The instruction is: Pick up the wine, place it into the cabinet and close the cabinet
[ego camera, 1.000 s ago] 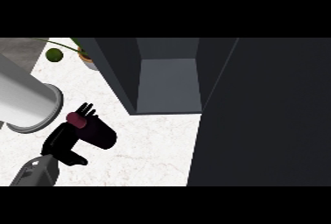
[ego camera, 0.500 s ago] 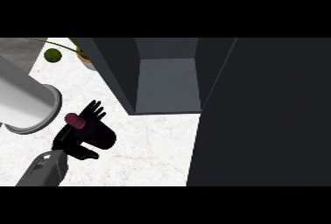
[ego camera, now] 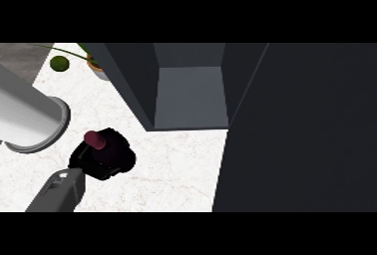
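Observation:
The wine bottle [ego camera: 95, 140] stands on the white counter at the lower left. I see it from above: a dark red cap on a dark body. My left hand [ego camera: 87, 167] comes in from the lower left and its fingers are curled round the bottle, hiding most of the body. The open cabinet [ego camera: 190, 94] is up and to the right of the bottle, its grey floor bare. My right hand does not show.
The cabinet's dark door [ego camera: 302, 129] stands open and fills the right side. A large pale cylinder [ego camera: 26, 117] lies just left of the bottle. A potted plant [ego camera: 95, 67] and a green fruit [ego camera: 59, 63] sit at the far left.
The left hand's fingers were spread beside the bottle; now they have closed round it. The hand has shifted slightly right and forward.

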`<state>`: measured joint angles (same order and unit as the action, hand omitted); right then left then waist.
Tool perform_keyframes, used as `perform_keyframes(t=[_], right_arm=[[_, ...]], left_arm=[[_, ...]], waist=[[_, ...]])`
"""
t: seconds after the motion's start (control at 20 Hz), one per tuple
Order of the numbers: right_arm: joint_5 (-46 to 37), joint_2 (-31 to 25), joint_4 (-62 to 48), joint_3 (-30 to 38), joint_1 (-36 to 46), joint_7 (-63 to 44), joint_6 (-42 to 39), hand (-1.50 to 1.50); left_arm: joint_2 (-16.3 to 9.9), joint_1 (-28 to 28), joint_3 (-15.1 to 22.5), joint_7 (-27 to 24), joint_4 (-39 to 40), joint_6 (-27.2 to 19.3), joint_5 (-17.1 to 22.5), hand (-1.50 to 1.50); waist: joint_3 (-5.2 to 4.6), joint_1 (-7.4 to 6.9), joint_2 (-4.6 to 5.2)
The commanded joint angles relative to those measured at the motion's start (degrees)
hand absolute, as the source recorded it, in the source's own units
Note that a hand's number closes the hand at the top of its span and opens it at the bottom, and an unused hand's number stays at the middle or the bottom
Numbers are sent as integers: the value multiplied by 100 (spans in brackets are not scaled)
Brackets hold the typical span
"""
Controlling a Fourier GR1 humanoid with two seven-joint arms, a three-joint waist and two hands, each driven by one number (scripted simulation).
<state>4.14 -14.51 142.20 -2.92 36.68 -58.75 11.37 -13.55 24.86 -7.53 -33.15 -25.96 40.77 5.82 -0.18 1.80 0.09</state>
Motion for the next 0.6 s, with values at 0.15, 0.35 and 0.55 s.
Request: perform_keyframes(t=[0.15,0.35,0.55], right_arm=[[317,85,387,-51,-134,-179,16,-150],[322,-50,825,-32,-475,-412,-63,-150],[362,-44,161,176,-116,-170,-18,-150]], left_arm=[[-165,-38,320,-1503,-524,305,-378,150],[372,-464,369,-1885,-766,-1071,-512,150],[835,-419,-63,-1501,-1120,-3223,-401,150]], waist=[[1,-44,5],[12,-61,-27],[24,-185,-50]])
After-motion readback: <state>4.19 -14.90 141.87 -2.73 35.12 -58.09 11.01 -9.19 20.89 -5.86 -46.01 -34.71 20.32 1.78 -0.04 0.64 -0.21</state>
